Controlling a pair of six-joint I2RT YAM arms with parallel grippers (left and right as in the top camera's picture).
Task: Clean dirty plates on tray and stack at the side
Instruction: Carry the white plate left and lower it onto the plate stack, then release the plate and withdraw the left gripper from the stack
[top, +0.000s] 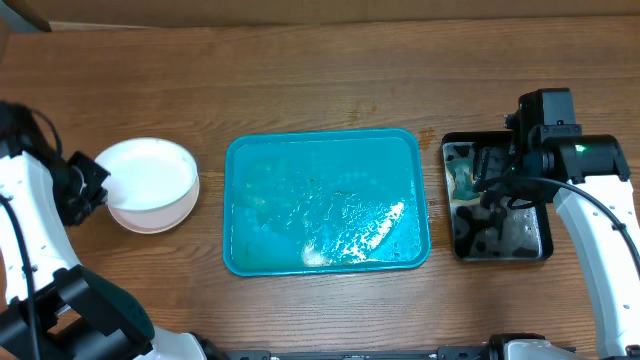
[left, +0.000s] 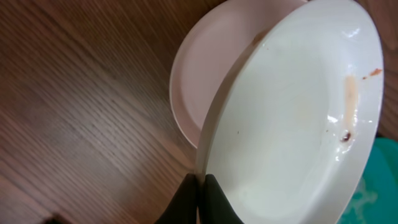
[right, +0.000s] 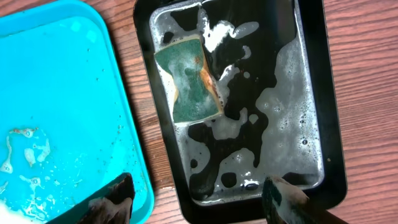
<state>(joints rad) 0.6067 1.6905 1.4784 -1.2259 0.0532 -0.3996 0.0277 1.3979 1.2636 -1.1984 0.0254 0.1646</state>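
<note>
Overhead, one plate is held above the other left of the tray (top: 300, 190). Left wrist: the left gripper (left: 202, 190) pinches the tilted upper plate (left: 280, 124) by its rim. Right wrist: the right gripper (right: 202, 196) gapes empty over a black tray (right: 329, 124) right of the tray.

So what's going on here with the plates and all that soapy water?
The left pincer grips a white plate by its rim, tilted over a second plate lying on the table beside the blue tray. The tray holds only suds. The right pincer hangs open over a black tray where a sponge sits in soapy water.
</note>
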